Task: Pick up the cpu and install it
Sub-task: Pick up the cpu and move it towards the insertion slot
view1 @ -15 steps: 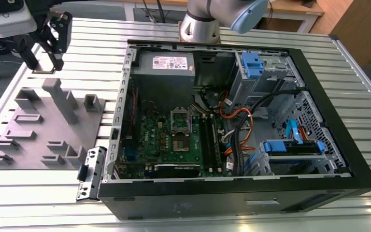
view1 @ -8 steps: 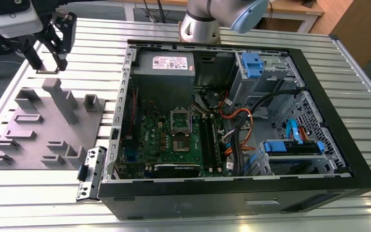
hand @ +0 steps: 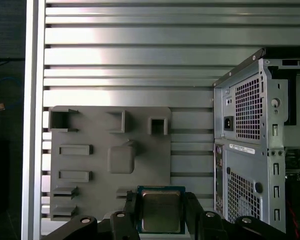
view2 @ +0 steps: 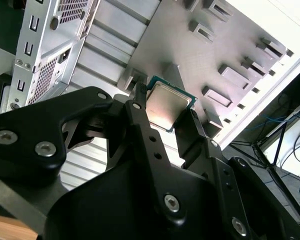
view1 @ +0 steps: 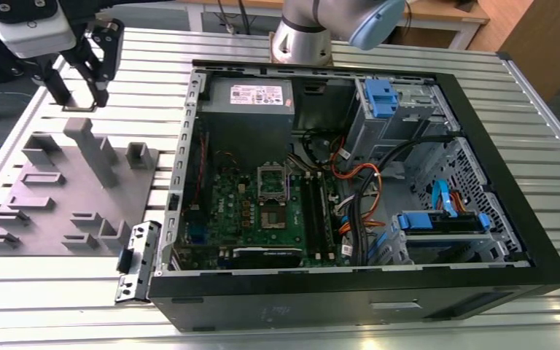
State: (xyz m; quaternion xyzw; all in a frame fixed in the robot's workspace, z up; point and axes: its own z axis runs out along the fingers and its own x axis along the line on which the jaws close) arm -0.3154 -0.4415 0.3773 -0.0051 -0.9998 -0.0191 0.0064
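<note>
half done — gripper [view2: 166, 107] clamped on the cpu [hand: 161, 210], up near the grey tray [hand: 90, 130]; not yet in the green board [view1: 260, 219].

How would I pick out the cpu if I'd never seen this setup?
Beside the open computer case, at the exterior view's left, lies a grey tray, and the gripper hangs above its far end. Clamped in it is the cpu: a small flat square with a silver-grey top and greenish edge, unlike the tray's plain grey recesses.
</note>
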